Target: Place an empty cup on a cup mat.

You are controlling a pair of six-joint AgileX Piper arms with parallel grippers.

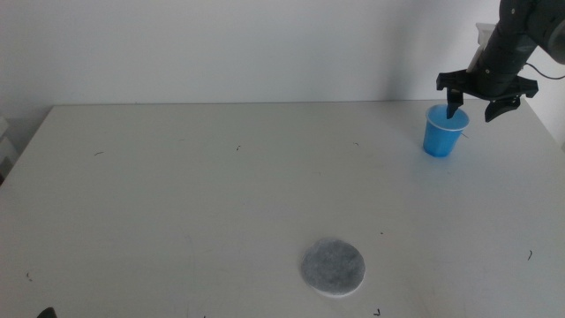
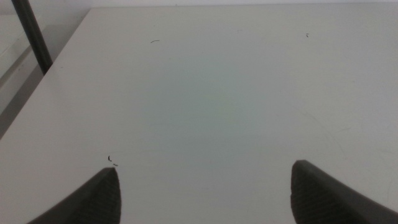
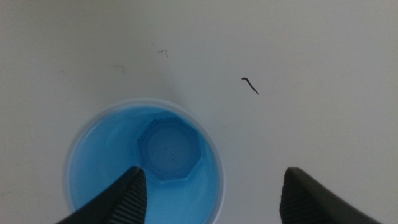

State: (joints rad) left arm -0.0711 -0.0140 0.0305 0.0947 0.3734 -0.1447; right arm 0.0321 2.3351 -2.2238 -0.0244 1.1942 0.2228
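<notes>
The blue cup point(image 1: 441, 134) stands upright and empty at the table's far right. My right gripper point(image 1: 472, 113) hangs open just above it, one jaw dipping inside the rim and the other outside on the cup's right. In the right wrist view I look straight down into the cup point(image 3: 166, 146), with my right gripper point(image 3: 211, 199) straddling its rim. The grey round cup mat point(image 1: 332, 267) lies flat near the front edge, well apart from the cup. My left gripper point(image 2: 205, 193) is open and empty over bare table; only its tip point(image 1: 44, 313) shows at the front left.
The white table point(image 1: 221, 177) has a few small dark scuffs. Its right edge runs close beside the cup. A dark post point(image 2: 31, 34) stands off the table's left side in the left wrist view.
</notes>
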